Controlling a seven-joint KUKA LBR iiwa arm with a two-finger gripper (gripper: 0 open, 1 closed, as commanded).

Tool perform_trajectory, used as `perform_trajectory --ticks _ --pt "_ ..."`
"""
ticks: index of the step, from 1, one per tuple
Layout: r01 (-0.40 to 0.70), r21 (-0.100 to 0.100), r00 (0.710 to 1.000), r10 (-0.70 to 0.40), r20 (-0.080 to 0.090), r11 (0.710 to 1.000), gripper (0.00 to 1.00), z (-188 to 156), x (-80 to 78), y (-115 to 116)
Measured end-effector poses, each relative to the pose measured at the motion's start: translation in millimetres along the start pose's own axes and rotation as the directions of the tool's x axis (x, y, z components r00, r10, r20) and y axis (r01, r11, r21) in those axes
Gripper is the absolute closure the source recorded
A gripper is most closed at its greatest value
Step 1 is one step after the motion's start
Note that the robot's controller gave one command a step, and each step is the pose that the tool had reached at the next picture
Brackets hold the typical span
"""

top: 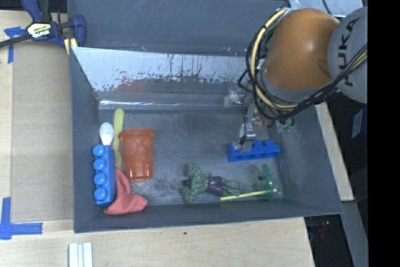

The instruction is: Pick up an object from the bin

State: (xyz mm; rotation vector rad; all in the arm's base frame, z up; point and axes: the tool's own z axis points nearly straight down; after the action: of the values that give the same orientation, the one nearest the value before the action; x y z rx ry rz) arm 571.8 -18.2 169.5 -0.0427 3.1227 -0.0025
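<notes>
Grey bin (84, 153), tool (249, 136) over blue block (255, 150), green toy (197, 184)

Grey metal bin (187, 22), bright contents
Flat blue plastic block (253, 151), ribbed orange plastic cup (137, 154), crumpled pink cloth (125, 198)

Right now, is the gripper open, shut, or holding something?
Gripper: cannot be told. It sits right over the blue block on the right side of the bin.
</notes>
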Motion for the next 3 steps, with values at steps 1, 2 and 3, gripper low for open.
perform_trajectory --ticks 1,2,3 --pt "-0.042 0.001 0.999 0.042 0.000 0.999 0.00 -13.0 15.4 -19.5" --pt "-0.207 -0.001 0.978 0.207 0.000 0.978 0.00 -18.9 53.1 -72.0" --pt "-0.150 0.000 0.989 0.150 0.004 0.989 0.00 13.7 72.1 -87.4"
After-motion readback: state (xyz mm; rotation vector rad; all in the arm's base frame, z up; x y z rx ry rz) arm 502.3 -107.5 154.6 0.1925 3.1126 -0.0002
